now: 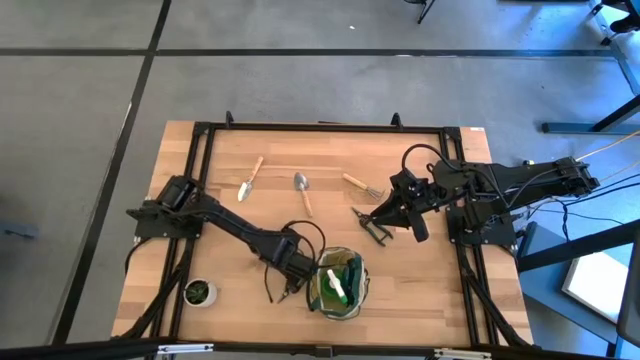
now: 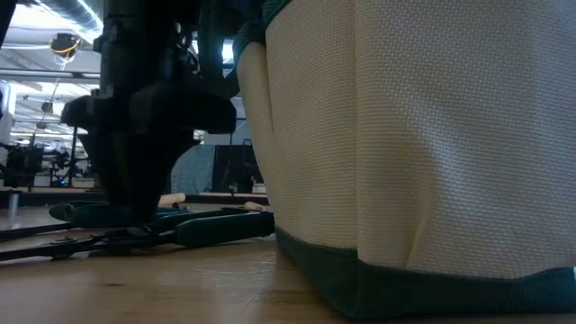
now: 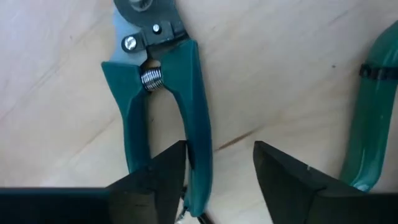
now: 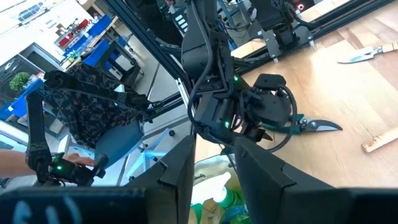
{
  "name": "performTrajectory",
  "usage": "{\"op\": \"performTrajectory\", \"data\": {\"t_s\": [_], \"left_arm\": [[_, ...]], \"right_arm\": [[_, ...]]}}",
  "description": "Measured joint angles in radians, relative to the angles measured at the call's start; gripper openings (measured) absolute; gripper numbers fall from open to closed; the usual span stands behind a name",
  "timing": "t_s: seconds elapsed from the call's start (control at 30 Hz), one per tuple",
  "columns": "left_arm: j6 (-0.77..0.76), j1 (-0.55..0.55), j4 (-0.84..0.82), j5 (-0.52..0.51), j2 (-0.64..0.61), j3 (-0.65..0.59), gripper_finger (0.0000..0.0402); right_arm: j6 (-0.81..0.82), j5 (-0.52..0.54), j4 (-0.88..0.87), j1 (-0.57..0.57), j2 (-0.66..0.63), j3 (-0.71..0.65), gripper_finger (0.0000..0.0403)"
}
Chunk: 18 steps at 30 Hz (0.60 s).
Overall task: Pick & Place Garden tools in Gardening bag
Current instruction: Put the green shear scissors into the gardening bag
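The left gripper (image 3: 217, 171) hangs spread and empty over the pruning shears (image 3: 163, 112), which lie flat on the table (image 1: 420, 285) near its front edge, just beside the gardening bag (image 1: 338, 284). The right gripper (image 4: 214, 165) hovers part-spread, empty, above the middle of the table.

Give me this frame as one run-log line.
left gripper: open, over pruning shears handle beside gardening bag | right gripper: idle, raised mid-table | spray bottle: in bag | phase: grasping shears
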Motion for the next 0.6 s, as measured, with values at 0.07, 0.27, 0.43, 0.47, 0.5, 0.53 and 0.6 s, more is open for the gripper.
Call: {"op": "performTrajectory", "data": {"t_s": [0.07,0.27,0.43,0.47,0.5,0.53,0.6], "left_arm": [[0.003,0.006,0.007,0.002,0.012,0.000,0.0154],[0.004,0.013,0.039,0.033,0.033,0.005,0.0082],[-0.009,0.012,0.044,0.021,0.017,0.001,0.0038],[-0.012,0.012,0.044,0.017,0.011,-0.001,0.0038],[-0.017,0.011,0.043,0.010,0.003,-0.003,0.0038],[-0.023,0.012,0.041,0.004,-0.008,-0.003,0.0038],[-0.034,0.012,0.041,-0.005,-0.038,-0.002,0.0038]], "right_arm": [[0.000,0.000,0.000,0.000,0.000,0.000,0.0116],[0.000,-0.002,0.000,0.000,0.000,0.000,0.0117],[0.000,-0.002,0.000,0.000,0.000,0.000,0.0117],[0.000,-0.002,0.000,0.000,0.000,0.000,0.0117],[0.000,-0.002,0.000,0.000,0.000,0.000,0.0117],[0.000,-0.002,0.000,0.000,0.000,0.000,0.0117],[0.000,-0.002,0.000,0.000,0.000,0.000,0.0117]]}}
